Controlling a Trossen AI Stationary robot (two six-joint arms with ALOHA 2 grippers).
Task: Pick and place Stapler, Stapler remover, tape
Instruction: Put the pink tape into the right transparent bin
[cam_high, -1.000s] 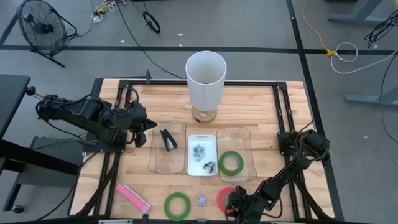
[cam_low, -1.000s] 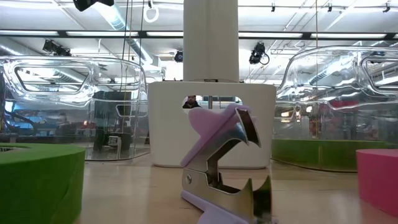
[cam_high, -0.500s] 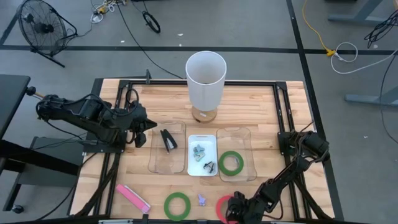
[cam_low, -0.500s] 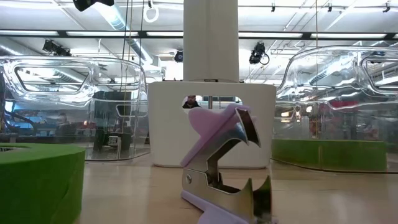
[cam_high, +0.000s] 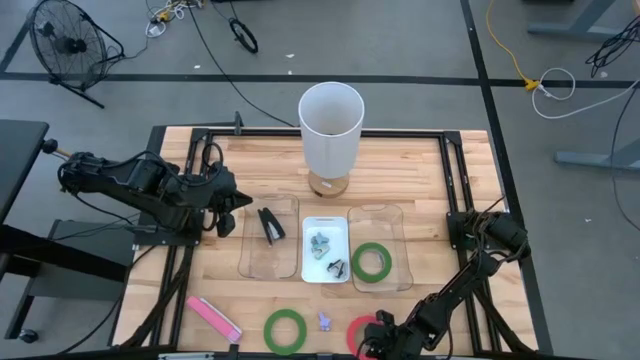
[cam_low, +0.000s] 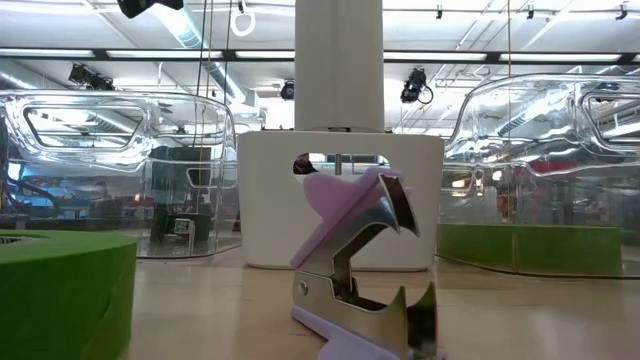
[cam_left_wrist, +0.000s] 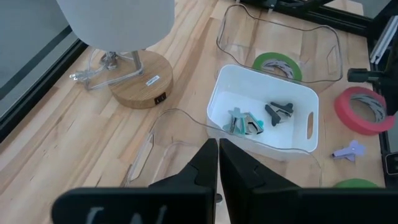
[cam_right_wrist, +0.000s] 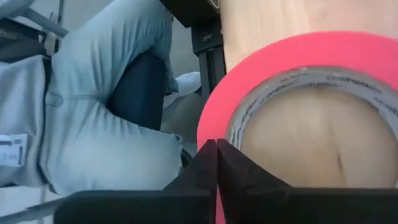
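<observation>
The red tape (cam_high: 356, 335) lies at the table's near edge. In the right wrist view its rim (cam_right_wrist: 298, 50) reaches past that edge. My right gripper (cam_right_wrist: 216, 144) is shut, with its tips over the ring's wall. A green tape (cam_high: 285, 330) and a purple stapler remover (cam_high: 324, 321) lie flat on the wood to the left of the red tape. A pink stapler (cam_high: 212, 318) lies farther left. A black stapler (cam_high: 270, 225) rests in the left clear tray (cam_high: 260, 262). Another green tape (cam_high: 371, 262) lies in the right clear tray. My left gripper (cam_left_wrist: 217, 146) is shut and hovers left of the trays. My right gripper comes slanting down from the table's right side, its shut fingertips (cam_right_wrist: 210, 152) over the red tape's wall (cam_right_wrist: 208, 124) at one side of the ring. Nothing shows between the fingers. I cannot tell whether the tips touch the wall.
A white tray (cam_high: 326, 220) with several small staple removers stands between the clear trays. A tall white lamp on a wooden base (cam_high: 330, 125) stands behind them. A person's legs (cam_right_wrist: 99, 124) show just beyond the table's near edge.
My right gripper has gone a little toward the table's near edge. The red tape has shifted the same way with it and has left the low view, where it showed at the right a second ago.
</observation>
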